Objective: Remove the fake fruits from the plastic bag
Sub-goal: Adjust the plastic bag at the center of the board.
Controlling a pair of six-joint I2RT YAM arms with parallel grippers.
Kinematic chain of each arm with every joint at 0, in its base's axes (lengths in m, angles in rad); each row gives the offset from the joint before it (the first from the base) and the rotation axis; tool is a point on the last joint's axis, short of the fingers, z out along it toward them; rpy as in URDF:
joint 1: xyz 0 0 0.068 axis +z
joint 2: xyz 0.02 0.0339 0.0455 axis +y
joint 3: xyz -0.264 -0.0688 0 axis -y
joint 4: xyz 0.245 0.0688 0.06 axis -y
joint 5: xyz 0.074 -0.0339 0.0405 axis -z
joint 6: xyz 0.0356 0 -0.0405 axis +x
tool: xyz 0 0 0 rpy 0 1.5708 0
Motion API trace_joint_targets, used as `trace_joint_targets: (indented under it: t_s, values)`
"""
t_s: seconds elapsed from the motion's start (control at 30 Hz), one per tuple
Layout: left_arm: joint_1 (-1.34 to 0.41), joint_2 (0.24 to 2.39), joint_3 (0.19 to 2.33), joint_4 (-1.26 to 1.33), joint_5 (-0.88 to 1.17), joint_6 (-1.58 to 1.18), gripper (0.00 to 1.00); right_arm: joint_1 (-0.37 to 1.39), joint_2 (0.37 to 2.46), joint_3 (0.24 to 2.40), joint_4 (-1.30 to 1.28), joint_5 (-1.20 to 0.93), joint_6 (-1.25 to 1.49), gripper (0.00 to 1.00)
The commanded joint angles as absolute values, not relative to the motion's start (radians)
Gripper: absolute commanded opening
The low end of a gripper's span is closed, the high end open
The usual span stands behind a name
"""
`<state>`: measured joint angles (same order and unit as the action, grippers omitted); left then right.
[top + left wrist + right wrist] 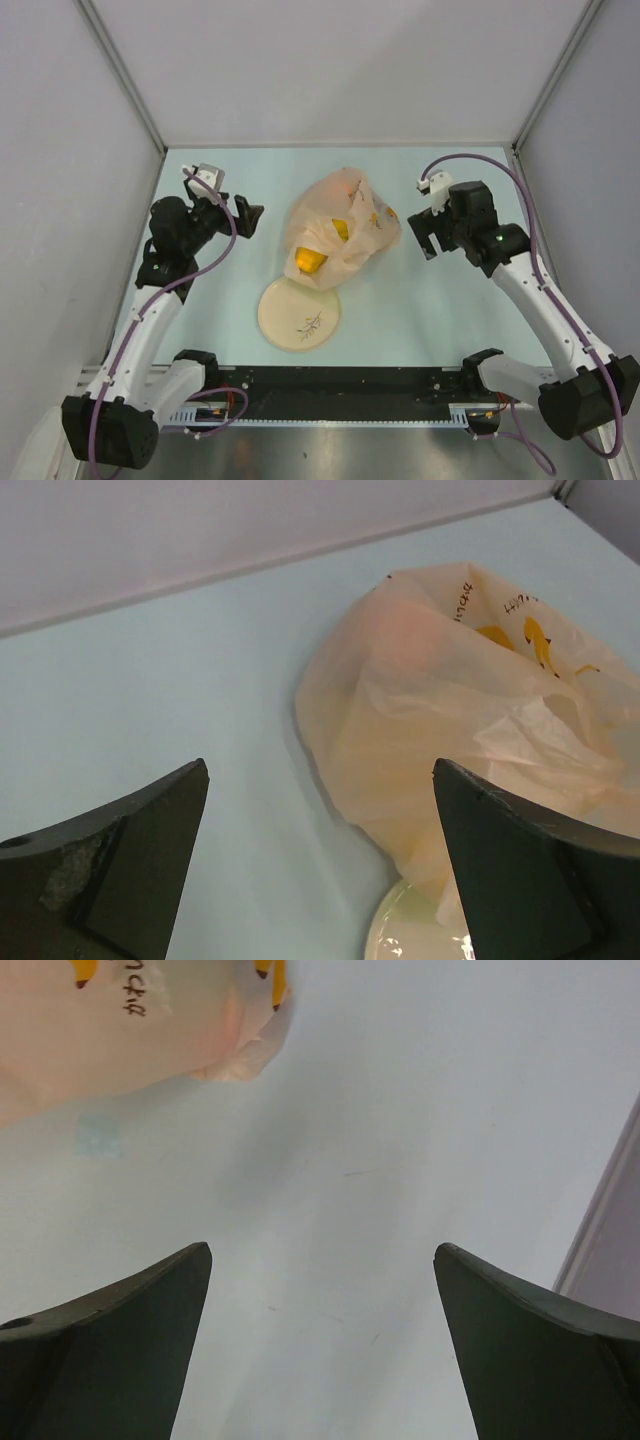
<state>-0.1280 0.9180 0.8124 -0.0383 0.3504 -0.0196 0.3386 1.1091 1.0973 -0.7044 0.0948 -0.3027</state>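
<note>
1. A pale blue-green worktop is seen, closed in on three sides by plain grey-white walls, with metal frame posts rising at the far corners.
2. A black rail is fixed along the near edge, where both arm bases are bolted.
3. The plastic bag is found between the two grippers, lying crumpled on the worktop and touched by neither.
4. The left gripper is held released, its jaws spread wide with nothing between them. In its wrist view the bag is placed ahead and to the right of the gripper.
5. The right gripper is likewise left wide apart and empty. In its wrist view only a corner of the bag is shown, ahead and to the left of the gripper, with bare worktop beneath the jaws.
6. The fake fruits are seen as yellow and orange shapes through the thin film, inside the bag; at least two yellow pieces can be told apart.
7. A round cream plate is set nearer the arm bases than both grippers, and its far rim is overlapped by the bag's lower end.
</note>
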Motion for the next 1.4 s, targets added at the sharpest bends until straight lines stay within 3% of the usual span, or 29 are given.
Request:
trace_joint_targets:
  t_s: [0.0,0.13,0.3,0.4,0.77,1.03,1.23,1.37]
  values:
    - [-0.153,0.92,0.88,-0.138,0.333,0.031,1.0,0.39,1.091,1.172,-0.744,0.106,-0.255,1.0]
    - [-0.158,0.936,0.975,-0.178,0.32,0.225,1.0,0.393,1.109,1.308,-0.765,-0.076,-0.207,0.95]
    - [-0.185,0.966,1.058,-0.336,0.475,0.298,0.95,0.419,1.175,1.397,-0.799,-0.219,-0.008,0.88]
    - [-0.265,0.933,1.014,-0.38,0.471,0.359,0.89,0.419,1.195,1.396,-0.779,-0.261,0.049,0.88]
    - [-0.518,0.988,0.942,-0.284,0.356,0.422,0.85,0.445,1.264,1.391,-0.758,-0.406,0.169,0.75]
    - [-0.537,1.094,0.856,-0.135,0.337,0.638,0.92,0.624,1.273,1.393,-0.759,-0.358,0.003,0.62]
    - [-0.537,1.198,0.888,-0.065,0.434,0.854,0.94,0.673,1.284,1.391,-0.72,-0.246,-0.24,0.64]
    - [-0.537,1.223,0.891,-0.084,0.469,0.994,0.93,0.695,1.29,1.379,-0.654,-0.209,-0.436,0.74]
